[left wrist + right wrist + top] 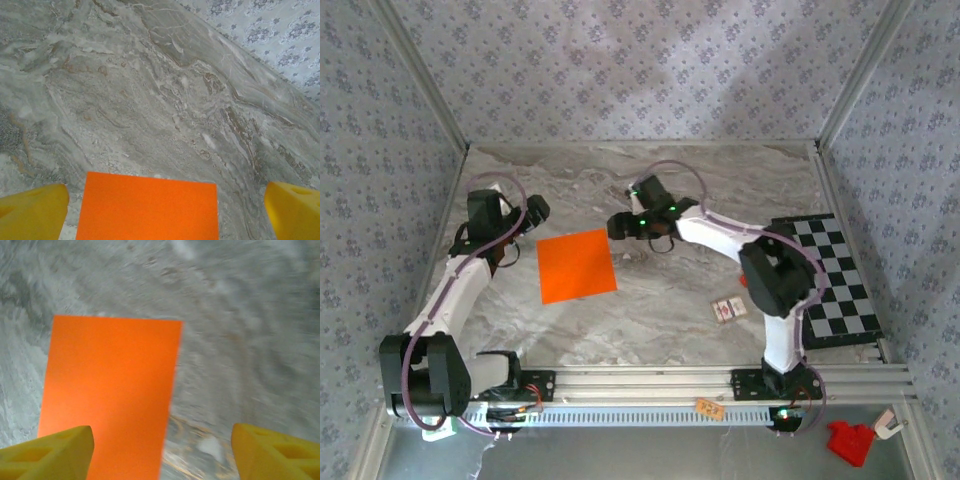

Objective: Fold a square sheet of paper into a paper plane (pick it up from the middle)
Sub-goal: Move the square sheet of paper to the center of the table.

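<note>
From the top view, the square sheet of paper (577,265) lies flat on the marble table (720,180), between the left gripper (525,235) and the right gripper (623,232), with neither touching it. My worry is that thin paper lying flat gives the fingers nothing to bite, so a pinch at the middle could just skid it or crumple it. In the left wrist view the yellow fingers (32,212) are spread wide with the paper's far edge between them, so coming in low at an edge might shove it away. The right wrist view is blurry, with its fingers (277,452) also wide apart and the sheet off toward one side, so a grab here lands off-centre. Count: one sheet, two grippers, one checkered board (830,280), one small card (725,310), one red block (850,442).
</note>
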You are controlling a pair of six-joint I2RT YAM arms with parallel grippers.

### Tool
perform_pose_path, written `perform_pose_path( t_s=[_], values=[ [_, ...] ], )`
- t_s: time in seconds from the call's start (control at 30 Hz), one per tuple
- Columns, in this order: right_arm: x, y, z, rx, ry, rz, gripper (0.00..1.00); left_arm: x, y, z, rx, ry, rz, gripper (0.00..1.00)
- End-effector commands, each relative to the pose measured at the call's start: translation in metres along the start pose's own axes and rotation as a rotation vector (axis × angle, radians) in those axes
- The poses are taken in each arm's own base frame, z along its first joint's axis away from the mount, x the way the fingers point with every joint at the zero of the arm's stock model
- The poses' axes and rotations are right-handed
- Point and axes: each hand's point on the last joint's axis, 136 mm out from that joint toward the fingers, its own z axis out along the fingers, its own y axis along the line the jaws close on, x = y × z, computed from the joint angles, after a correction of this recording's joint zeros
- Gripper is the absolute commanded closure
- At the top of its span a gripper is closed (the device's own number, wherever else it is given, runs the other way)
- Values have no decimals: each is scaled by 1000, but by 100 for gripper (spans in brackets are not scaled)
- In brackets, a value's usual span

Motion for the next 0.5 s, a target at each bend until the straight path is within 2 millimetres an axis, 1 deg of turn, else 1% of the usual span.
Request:
perform_pose_path(
  t_s=[0.0, 0.13, 0.23, 0.27, 0.33, 0.47],
  values=[
    [16, 13, 21, 8, 99, 7, 30, -9, -6, -5, 1, -2, -3, 0],
    [24, 31, 47, -1, 155, -24, 34, -13, -4, -4, -12, -13, -3, 0],
    [32, 38, 63, 2, 198, -44, 36, -13, -2, -2, -19, -9, -5, 0],
    [30, 41, 67, 3, 201, -54, 37, -13, -2, 0, -20, -7, -5, 0],
    [32, 42, 75, 16, 216, -60, 37, -13, -2, 2, -20, -3, -6, 0],
    [33, 36, 87, 42, 239, -57, 37, -11, -2, 6, -21, 13, -10, 0]
  ],
)
